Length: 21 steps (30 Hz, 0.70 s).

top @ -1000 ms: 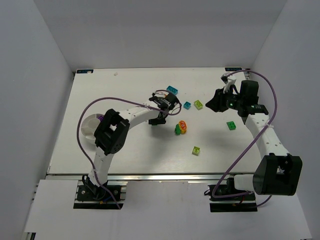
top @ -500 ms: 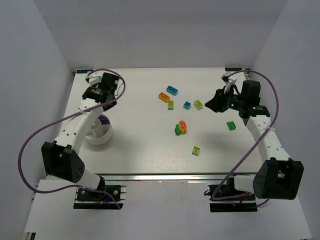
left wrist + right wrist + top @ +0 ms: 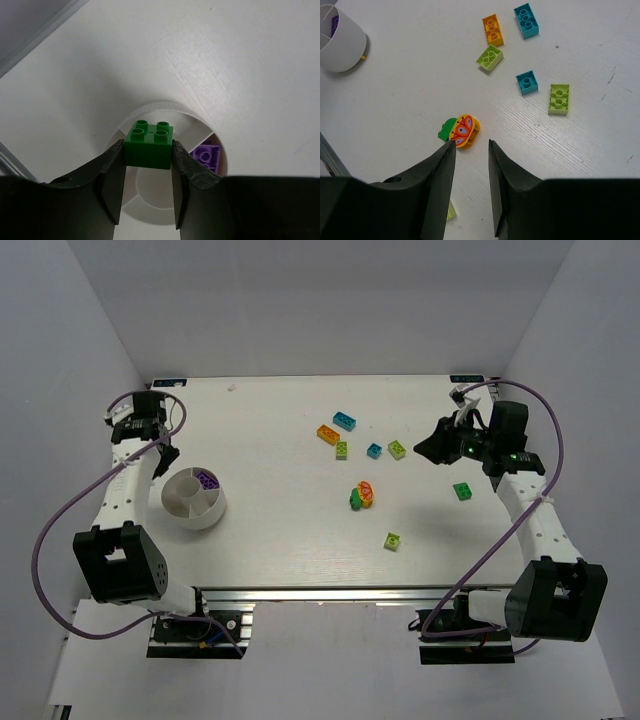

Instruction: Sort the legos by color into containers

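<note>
**Overhead:** Your left claw [image 3: 160, 445] hangs near the surface's far left corner, just beside the white bowl [image 3: 214, 512]. Your right claw [image 3: 425, 448] hovers toward the right edge, with loose legos [image 3: 374, 450] scattered from mid-surface out to it.

**Left wrist:** The jaws are closed on a dark green brick [image 3: 149, 145]. Its studs face the camera and it is squarish, with no clear long axis. It sits over the bowl, where a purple brick [image 3: 207, 156] fills one wedge. If you release here, it may strike a divider or land with the purple.

**Right wrist:** The jaws are parted and empty off to the right of the yellow butterfly piece [image 3: 465, 131].
</note>
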Each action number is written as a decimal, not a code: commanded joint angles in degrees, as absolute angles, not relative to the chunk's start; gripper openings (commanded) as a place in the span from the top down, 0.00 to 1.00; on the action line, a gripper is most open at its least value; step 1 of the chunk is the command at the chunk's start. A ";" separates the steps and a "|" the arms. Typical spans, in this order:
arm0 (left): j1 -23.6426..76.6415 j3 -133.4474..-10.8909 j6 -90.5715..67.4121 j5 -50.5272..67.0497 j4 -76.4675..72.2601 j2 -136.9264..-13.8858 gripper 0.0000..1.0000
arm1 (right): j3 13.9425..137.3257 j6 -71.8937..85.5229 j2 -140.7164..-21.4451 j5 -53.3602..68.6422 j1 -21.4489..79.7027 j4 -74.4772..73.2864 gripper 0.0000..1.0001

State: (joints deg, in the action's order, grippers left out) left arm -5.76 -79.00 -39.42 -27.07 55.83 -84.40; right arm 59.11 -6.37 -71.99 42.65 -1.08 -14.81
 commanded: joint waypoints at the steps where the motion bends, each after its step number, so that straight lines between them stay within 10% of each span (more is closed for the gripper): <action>1: -7.91 -75.68 -37.88 -20.49 54.06 -81.48 1.00 | 58.71 -6.15 -70.66 44.12 -1.50 -13.62 0.62; 21: -13.62 -72.25 -36.39 -10.02 51.24 -84.99 0.91 | 58.54 -6.06 -70.66 46.05 -3.43 -13.62 0.61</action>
